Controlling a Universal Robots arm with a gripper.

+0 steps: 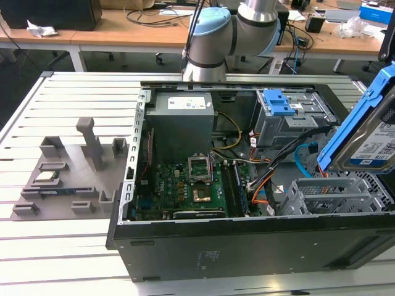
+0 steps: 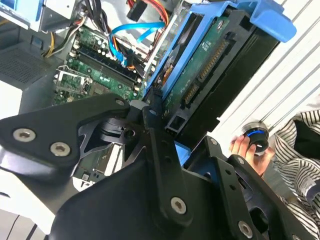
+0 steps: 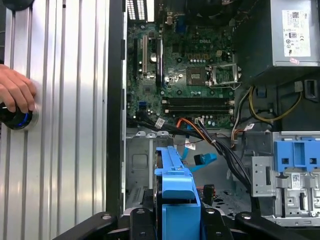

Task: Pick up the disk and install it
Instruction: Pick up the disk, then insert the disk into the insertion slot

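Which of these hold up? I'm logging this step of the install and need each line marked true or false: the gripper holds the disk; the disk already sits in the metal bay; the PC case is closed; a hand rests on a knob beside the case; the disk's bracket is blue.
1. The gripper holds the disk. True: the disk is clamped between its fingers, up in the air.
2. The disk already sits in the metal bay. False: it hangs above the bay at the exterior view's right.
3. The PC case is closed. False: its side is open and the motherboard shows.
4. A hand rests on a knob beside the case. True.
5. The disk's bracket is blue. True.
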